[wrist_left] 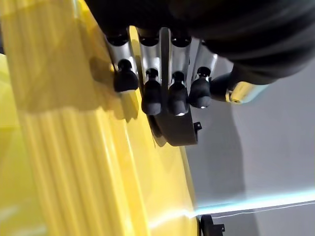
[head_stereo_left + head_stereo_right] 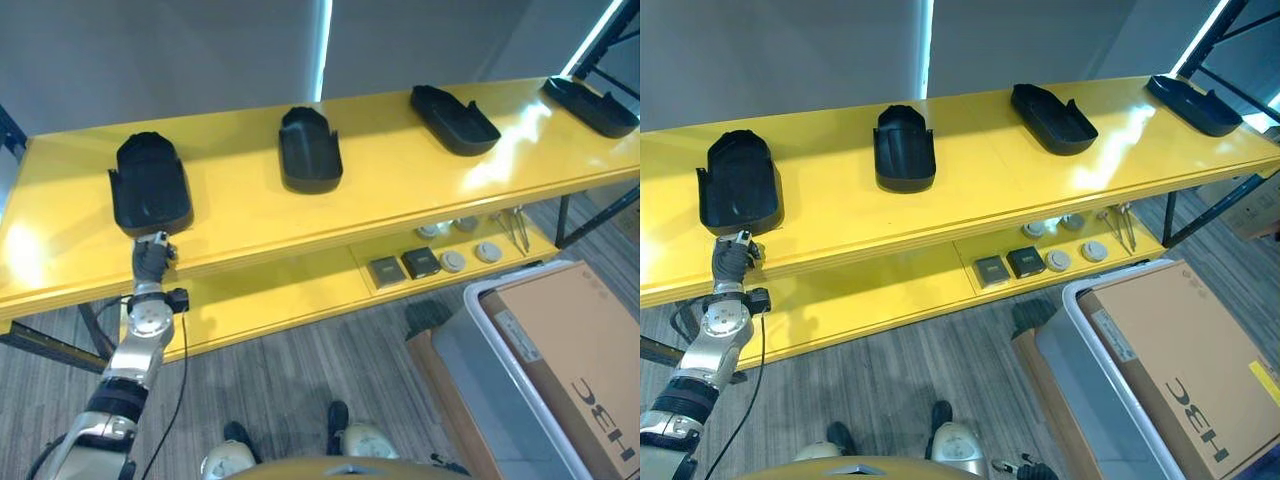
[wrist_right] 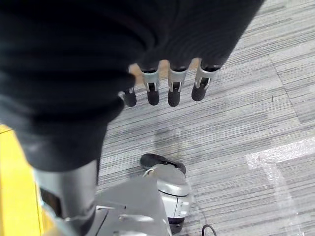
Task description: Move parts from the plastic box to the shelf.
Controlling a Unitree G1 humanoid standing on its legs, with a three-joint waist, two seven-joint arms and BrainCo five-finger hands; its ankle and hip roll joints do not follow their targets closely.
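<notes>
Yellow shelf (image 2: 400, 190) spans the frame from left to upper right, its top board carrying four black parts, with a lower board beneath and grey striped floor below. My left hand (image 2: 150, 258) sits at the front lip of the top board, just below the leftmost part (image 2: 150, 183) at upper left; in the left wrist view my fingers (image 1: 152, 96) hang straight and side by side, clamped on nothing, the part's dark rim just past their tips. I judge this part not yet placed, so the step in hand is a push: use the fingers to move the part further back and left on the board, which lies close to the edge. The second part (image 2: 310, 150) sits well apart toward centre, so there is open board between them. My right hand (image 3: 167, 88) hangs over the floor, fingers relaxed and empty. The plastic box (image 2: 470, 350) stands at lower right with a cardboard carton (image 2: 570, 360) in it; the floor between box and shelf is open for the return reach.
</notes>
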